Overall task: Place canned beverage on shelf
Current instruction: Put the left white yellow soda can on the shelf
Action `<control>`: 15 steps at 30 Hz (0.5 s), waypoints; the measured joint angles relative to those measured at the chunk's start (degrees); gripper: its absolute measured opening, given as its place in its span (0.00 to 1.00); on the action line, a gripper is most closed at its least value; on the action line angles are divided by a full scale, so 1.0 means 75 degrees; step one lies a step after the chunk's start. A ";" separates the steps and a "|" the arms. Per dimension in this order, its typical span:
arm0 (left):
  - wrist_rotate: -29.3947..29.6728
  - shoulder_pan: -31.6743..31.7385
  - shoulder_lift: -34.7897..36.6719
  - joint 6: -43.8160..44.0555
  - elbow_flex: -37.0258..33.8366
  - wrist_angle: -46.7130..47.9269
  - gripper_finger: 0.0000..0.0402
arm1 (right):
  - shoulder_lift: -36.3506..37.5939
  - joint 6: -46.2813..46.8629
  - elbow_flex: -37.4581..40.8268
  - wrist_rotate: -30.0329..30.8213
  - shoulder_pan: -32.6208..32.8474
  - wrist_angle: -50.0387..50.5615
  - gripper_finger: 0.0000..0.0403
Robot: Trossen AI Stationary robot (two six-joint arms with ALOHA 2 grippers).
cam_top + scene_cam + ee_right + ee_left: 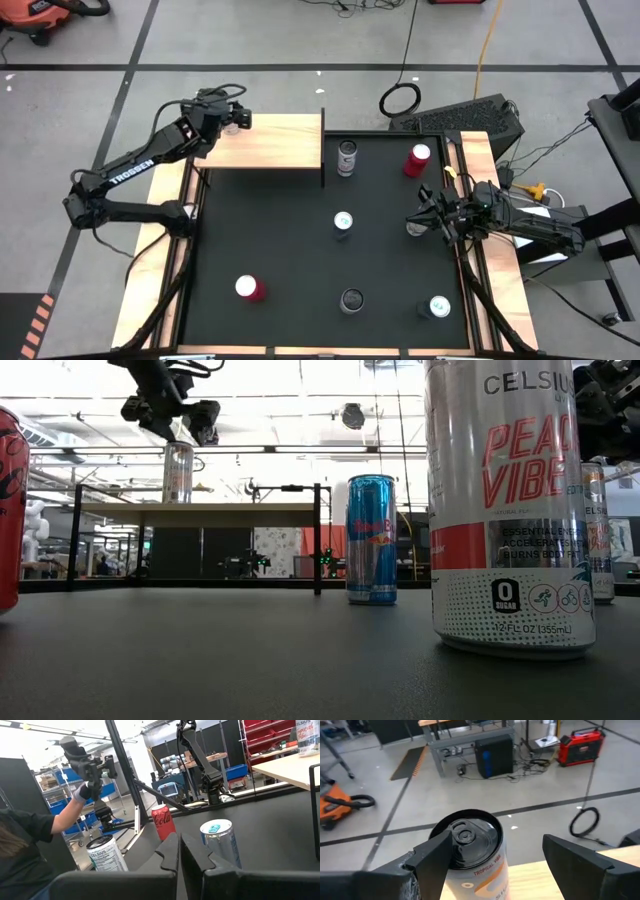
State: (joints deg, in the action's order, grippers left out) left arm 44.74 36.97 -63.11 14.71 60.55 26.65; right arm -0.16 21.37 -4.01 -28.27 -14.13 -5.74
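Observation:
A silver can with a black top [470, 851] stands upright on its base at the left end of the pale wooden shelf [200, 514]; it also shows in the low view [177, 472]. My left gripper [172, 418] is open just above the can's top, one finger to each side [432, 862], and touches nothing. In the high view the left gripper [235, 118] hides the can over the shelf [275, 148]. My right gripper [413, 216] is shut and empty, low over the table's right side; its fingers show closed in its wrist view [179, 856].
Loose cans stand on the black table: a silver one [347, 157] and a red one [417, 160] at the far side, a blue one [343, 224] mid-table, a red one [249, 289], a dark-topped one [352, 300] and another [439, 308] near. A person's arm [65, 815] shows beyond the table.

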 joint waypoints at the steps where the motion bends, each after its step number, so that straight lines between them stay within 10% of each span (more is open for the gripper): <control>1: 0.0081 0.0001 -0.0082 -0.0003 0.0004 -0.0022 0.78 | 0.0000 0.0001 0.0000 0.0000 0.0000 0.0000 0.00; 15: 0.0682 -0.0016 -0.0359 -0.0016 0.0020 0.0162 0.78 | 0.0000 0.0060 0.0000 0.0000 -0.0003 0.0000 0.00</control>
State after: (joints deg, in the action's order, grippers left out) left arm 49.85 36.85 -65.81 14.59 60.70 27.86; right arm -0.16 21.82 -4.01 -28.27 -14.15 -5.74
